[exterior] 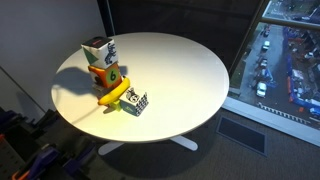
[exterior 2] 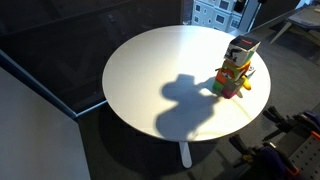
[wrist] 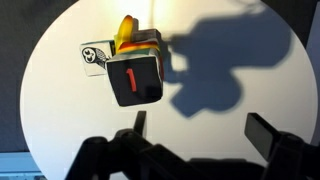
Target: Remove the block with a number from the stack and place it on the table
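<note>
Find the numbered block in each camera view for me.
In an exterior view: the block with a number tops the stack, left of centre.
In an exterior view: the block is upper right.
Wrist view: the block is centre-left, showing a 1.
Shared landmark: the round white table.

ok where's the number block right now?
The number block tops the stack, on the orange-and-green cube near the table rim, banana and patterned cube at the base. In the wrist view it sits ahead of the open claw.
</note>
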Robot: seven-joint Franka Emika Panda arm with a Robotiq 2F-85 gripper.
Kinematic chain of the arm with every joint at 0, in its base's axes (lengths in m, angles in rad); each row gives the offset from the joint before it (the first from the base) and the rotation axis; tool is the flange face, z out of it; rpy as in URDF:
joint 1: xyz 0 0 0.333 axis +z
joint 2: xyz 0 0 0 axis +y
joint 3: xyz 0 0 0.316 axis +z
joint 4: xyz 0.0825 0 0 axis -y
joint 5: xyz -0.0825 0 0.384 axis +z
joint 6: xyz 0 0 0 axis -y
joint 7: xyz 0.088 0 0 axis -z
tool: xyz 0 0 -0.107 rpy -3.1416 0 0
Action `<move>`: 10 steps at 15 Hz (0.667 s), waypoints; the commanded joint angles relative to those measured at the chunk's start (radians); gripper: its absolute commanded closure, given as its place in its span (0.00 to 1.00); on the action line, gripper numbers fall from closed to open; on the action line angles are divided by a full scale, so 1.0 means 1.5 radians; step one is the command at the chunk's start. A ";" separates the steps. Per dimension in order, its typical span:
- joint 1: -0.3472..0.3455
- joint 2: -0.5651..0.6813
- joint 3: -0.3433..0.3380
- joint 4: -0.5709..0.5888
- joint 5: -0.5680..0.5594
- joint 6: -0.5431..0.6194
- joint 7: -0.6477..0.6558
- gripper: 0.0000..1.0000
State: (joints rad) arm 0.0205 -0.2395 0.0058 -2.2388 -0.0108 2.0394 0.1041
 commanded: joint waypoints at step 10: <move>-0.029 0.020 -0.030 -0.020 -0.002 0.003 -0.095 0.00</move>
State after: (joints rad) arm -0.0191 -0.2092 -0.0421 -2.2701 -0.0143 2.0459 -0.0375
